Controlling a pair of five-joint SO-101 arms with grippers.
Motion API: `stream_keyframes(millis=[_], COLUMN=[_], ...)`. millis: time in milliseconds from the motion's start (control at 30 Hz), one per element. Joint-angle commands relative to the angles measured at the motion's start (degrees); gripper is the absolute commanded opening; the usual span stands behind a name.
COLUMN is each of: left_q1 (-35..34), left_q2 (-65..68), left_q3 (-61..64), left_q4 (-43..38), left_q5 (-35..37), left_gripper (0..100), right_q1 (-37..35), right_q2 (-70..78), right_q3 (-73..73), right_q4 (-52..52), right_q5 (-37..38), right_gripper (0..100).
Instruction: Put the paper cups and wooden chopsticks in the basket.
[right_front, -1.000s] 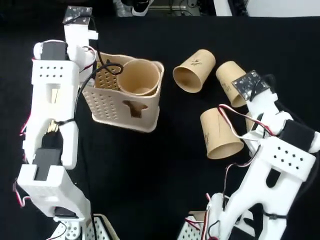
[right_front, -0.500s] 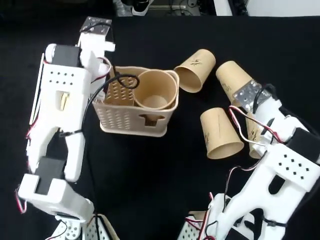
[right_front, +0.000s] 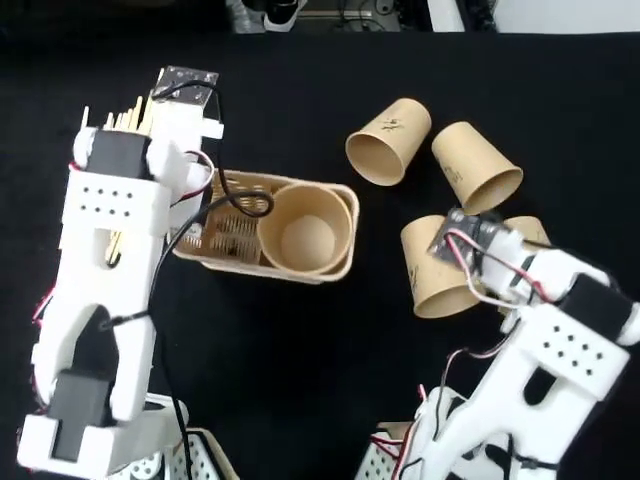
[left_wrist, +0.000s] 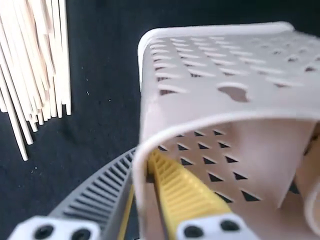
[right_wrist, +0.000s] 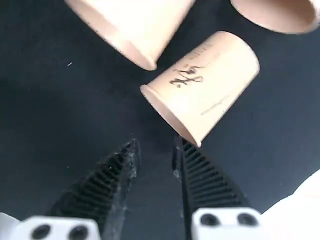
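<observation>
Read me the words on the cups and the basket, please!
Cup in the right wrist view: dark curly print, too scribbly to read.
Other cups in the high view: tiny dark marks, too small to read.
Basket: no words on it.

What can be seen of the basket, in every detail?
The basket is a pale beige, plastic-looking box with rounded corners, perforated walls and a handle cutout. Its opening faces the high camera. One paper cup stands inside, mouth up. The left hand clamps one end wall, one finger inside, one outside. Whether it rests on the black table is unclear.
</observation>
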Motion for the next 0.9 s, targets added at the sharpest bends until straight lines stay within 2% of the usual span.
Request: stream_keyframes(millis=[0, 133, 433, 600, 767, 867], left_q1=[0.66, 0.75, 0.31, 0.22, 0.22, 0.13], left_q2=[-4.04, -4.75, -4.13, -4.13, -4.04, -4.04], left_q3=[-3.74, -3.91, 1.1, 5.58, 7.34, 8.75], left_q4=[0.7, 0.7, 0.7, 0.44, 0.35, 0.35], left_q5=[1.67, 1.76, 3.43, 3.43, 2.99, 2.9], left_gripper=[3, 3, 3, 3, 3, 8], right_q1=[0.26, 0.0, -6.15, -12.66, -20.04, -21.89], right_q2=[-5.05, -10.95, -16.4, -16.31, -16.4, -16.48], right_q3=[2.95, 8.04, 17.63, 22.37, 25.54, 27.74], right_q4=[0.26, 0.26, -0.79, -11.16, -11.34, -16.79], right_q5=[5.36, 9.41, 9.41, -4.22, -8.53, -12.31], right_gripper=[12.7, 12.8, 12.8, 12.8, 12.8, 12.6])
